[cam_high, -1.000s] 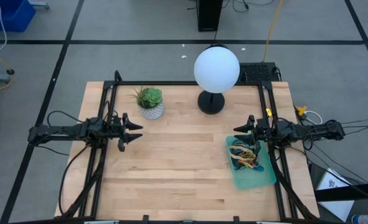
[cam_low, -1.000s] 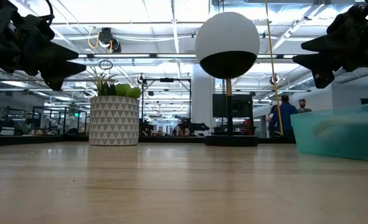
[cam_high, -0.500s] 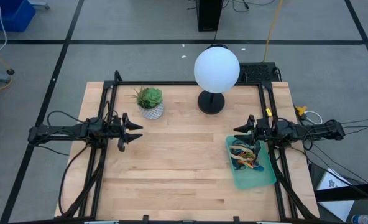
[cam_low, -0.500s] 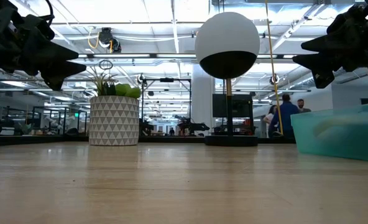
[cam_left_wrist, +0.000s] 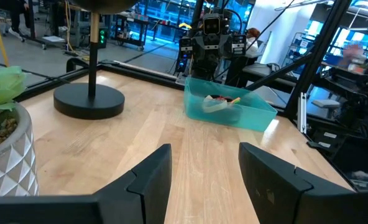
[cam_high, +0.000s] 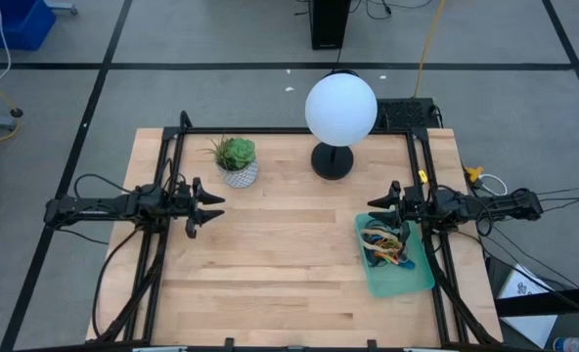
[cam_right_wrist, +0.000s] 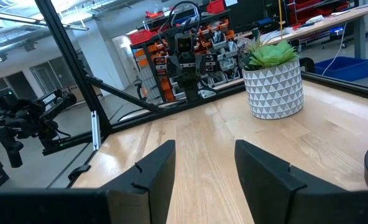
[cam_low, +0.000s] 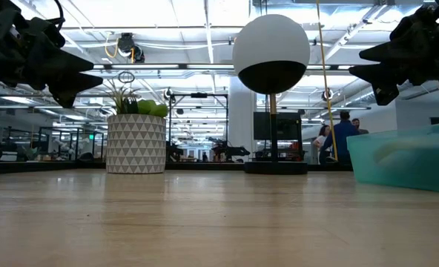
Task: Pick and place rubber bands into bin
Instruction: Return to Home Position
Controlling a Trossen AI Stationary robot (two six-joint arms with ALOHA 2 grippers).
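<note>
The teal-green bin [cam_high: 419, 277] lies at the table's right edge and holds a tangle of rubber bands [cam_high: 385, 244] in tan, red, yellow and black; the bin also shows in the low view [cam_low: 408, 159] and the left wrist view [cam_left_wrist: 234, 112]. My right gripper [cam_high: 376, 204] hovers open and empty just beyond the bin's far end, pointing toward the table's left. My left gripper [cam_high: 216, 208] hovers open and empty at the table's left, pointing right. I see no bands on the bare wood.
A white globe lamp [cam_high: 340, 110] on a black round base [cam_high: 333, 161] stands at the far middle. A small white patterned plant pot [cam_high: 237, 173] with a green succulent stands at the far left. Black frame rails [cam_high: 162, 196] run along both table sides. People show in the room beyond.
</note>
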